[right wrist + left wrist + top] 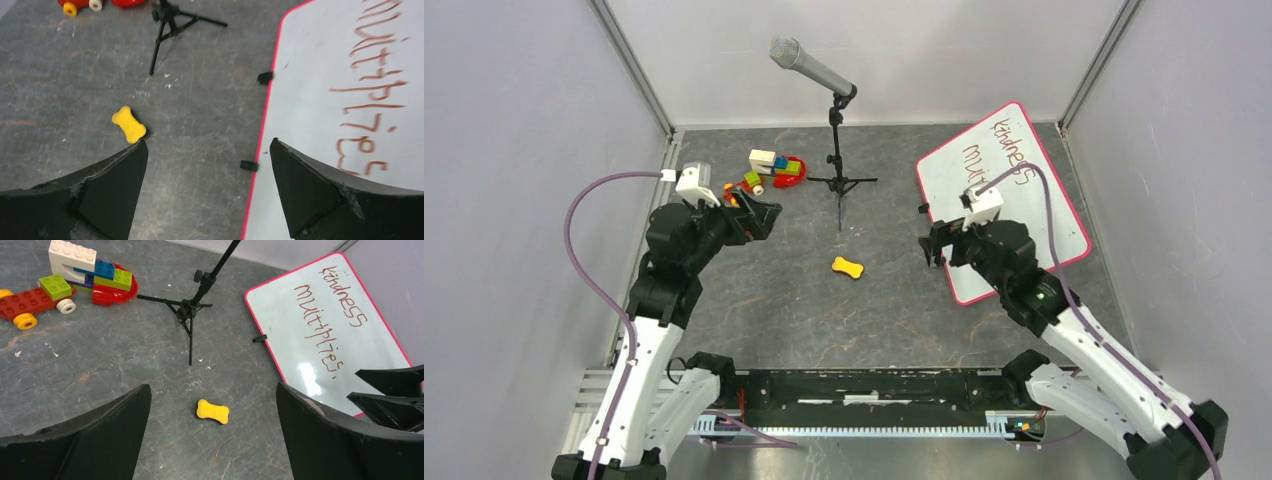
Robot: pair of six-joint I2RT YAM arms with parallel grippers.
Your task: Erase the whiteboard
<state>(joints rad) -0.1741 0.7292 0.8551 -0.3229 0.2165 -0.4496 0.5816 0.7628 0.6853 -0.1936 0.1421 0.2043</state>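
Right gripper [936, 246] over whiteboard [1034, 190] left edge, jaws spread, empty. Left gripper [762, 215] near toy bricks [774, 168], jaws spread. Yellow bone-shaped block [848, 267] lies between them.

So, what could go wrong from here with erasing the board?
The left claw and right claw are open and empty, so the yellow bone-shaped block, likely the eraser, must be picked up first; it may slip. The microphone stand stands near it and could be knocked. The whiteboard seems loose and may slide when wiped.
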